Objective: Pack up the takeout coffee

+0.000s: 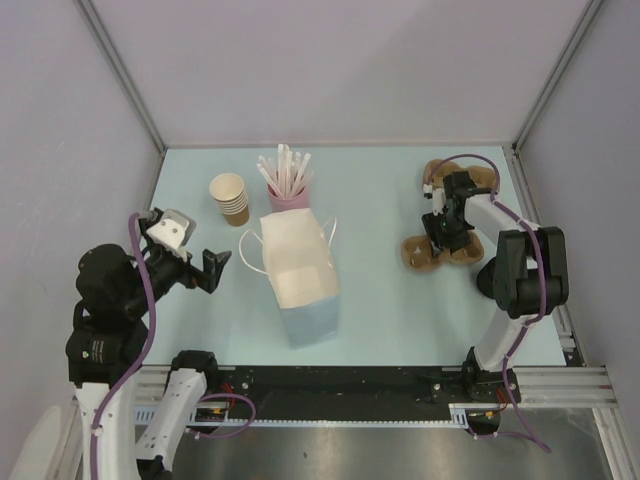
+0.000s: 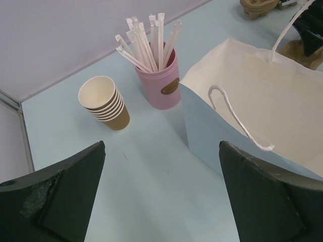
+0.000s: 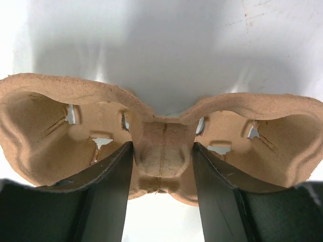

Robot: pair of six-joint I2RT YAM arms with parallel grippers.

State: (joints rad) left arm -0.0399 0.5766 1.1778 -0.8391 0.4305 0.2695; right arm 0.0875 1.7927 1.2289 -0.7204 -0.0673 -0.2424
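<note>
On the middle of the table (image 1: 400, 310), seen from above, the paper bag (image 1: 298, 270) stands upright with its mouth open, probably so either arm can drop things in. The pink cup (image 1: 288, 190) of straws sits at its 12 o'clock and the stack of lidless cups (image 1: 230, 198) at its 11 o'clock. At 9 o'clock the left gripper (image 1: 213, 270) hangs spread wide and empty, aimed at the bag, seemingly parked. At 3 o'clock, well apart from the bag, the right gripper (image 1: 440, 238) is down on a pulp cup carrier (image 1: 416, 252). A second carrier (image 1: 484, 176) lies at that gripper's 12 o'clock, partly covered by arm and cable. The takeout coffee's black lid shows here, partly hidden by the right arm.

In the left wrist view, two dark fingers (image 2: 60, 196) frame bare table at 6 o'clock, with nothing between them. The bag fills 3 o'clock. Its right side is cut off and its floor is out of sight, so its contents are unknown. No lidded cup appears.

In the right wrist view, the fingers (image 3: 108, 196) pinch the carrier's centre post, one against each flank, which looks like the natural handle for lifting it level. Both wells look empty, though their outer rims run off the frame. There is no coffee here either.
</note>
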